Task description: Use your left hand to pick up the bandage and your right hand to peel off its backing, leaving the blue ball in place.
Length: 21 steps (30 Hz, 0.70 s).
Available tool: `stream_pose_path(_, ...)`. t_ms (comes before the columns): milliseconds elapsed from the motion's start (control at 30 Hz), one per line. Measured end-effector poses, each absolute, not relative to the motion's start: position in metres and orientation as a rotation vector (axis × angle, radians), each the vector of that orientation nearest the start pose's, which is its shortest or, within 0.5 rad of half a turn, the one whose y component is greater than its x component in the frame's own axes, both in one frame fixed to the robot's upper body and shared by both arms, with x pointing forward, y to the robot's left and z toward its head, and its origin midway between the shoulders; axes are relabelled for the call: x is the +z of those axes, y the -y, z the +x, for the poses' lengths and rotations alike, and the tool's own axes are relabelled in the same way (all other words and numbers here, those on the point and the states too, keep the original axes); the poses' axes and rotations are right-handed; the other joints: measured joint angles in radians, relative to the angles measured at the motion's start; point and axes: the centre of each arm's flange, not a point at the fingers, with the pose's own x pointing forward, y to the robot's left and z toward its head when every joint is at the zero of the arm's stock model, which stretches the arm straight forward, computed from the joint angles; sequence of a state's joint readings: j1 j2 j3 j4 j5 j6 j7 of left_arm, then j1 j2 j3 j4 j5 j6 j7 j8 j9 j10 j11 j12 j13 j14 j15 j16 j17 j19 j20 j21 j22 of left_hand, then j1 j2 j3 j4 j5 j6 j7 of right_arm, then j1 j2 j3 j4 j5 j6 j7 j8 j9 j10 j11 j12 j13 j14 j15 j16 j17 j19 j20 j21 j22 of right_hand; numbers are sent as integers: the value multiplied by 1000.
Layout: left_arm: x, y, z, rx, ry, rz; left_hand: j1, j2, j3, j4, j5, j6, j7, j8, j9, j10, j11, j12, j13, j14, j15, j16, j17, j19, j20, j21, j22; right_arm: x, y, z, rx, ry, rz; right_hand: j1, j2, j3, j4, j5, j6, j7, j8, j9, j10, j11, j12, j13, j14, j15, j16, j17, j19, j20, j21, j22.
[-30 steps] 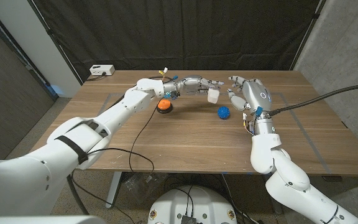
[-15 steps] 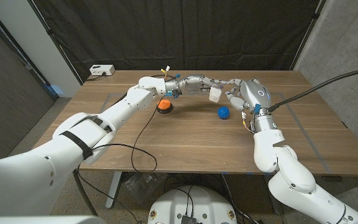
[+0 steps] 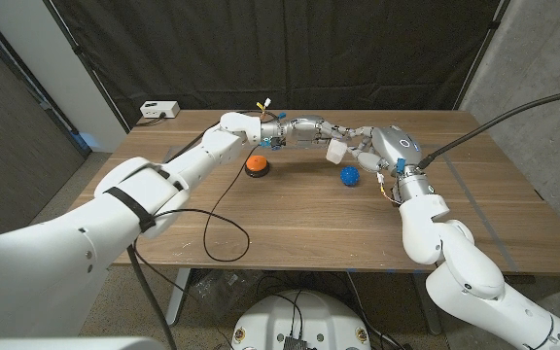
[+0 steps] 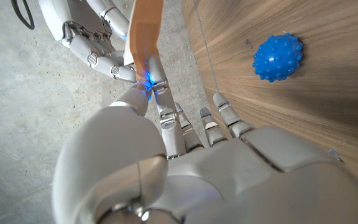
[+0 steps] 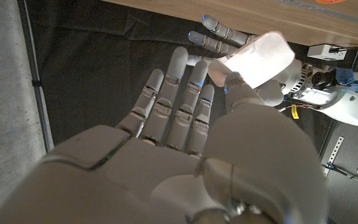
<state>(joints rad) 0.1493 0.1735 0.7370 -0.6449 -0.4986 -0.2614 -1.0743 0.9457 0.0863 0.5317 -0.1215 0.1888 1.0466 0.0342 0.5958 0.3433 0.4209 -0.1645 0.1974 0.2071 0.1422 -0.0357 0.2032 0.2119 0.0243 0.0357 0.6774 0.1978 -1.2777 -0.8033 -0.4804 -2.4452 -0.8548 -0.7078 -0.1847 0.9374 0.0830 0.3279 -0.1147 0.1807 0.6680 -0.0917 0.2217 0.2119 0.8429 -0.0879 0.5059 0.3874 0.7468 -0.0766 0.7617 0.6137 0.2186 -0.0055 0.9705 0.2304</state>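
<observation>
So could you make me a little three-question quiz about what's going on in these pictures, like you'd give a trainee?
1. True or false: the blue ball is lifted off the table.
2. Which hand holds the bandage up above the table? A) the left hand B) the right hand C) neither
3. Fill in: the orange button sits on the table under the ______ arm.

Key
1. False: the ball lies on the wood, beside the right hand.
2. A: the left hand holds it in its fingertips, while the right hand's fingers reach in at the bandage; whether they grip it is unclear.
3. left
</observation>
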Motion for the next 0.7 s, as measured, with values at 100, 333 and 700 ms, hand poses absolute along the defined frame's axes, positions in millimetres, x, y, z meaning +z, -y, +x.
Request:
stream_pose_path(100,94,-59,664,-1294,445,559,0,0,0,0,0,0,0,0,3,-2,2,0,0,0,0,0,0,0,0,0,0,-6,186,422,-356,707,-1284,-5,-2,-18,1,5,30,3,5,5,17,-4,21,13,0,0,15,6,-5,5,9,-2)
stream_pose_path(333,96,-58,663,-1298,457,582,-9,9,4,4,4,-9,2,8,12,-2,2,0,0,0,0,0,0,-3,4,8,0,-3,183,423,-334,690,-1294,-17,2,-45,-2,12,104,3,30,9,48,-5,64,42,17,-5,41,14,-5,5,26,-3)
stream_pose_path(700,99,-57,661,-1305,470,594,-9,9,8,0,4,-9,2,15,21,-5,-2,0,0,0,0,0,5,-3,4,8,0,0,179,426,-310,667,-1311,-17,2,-56,-12,16,89,10,17,9,39,4,69,60,17,-5,46,14,-5,5,40,-3)
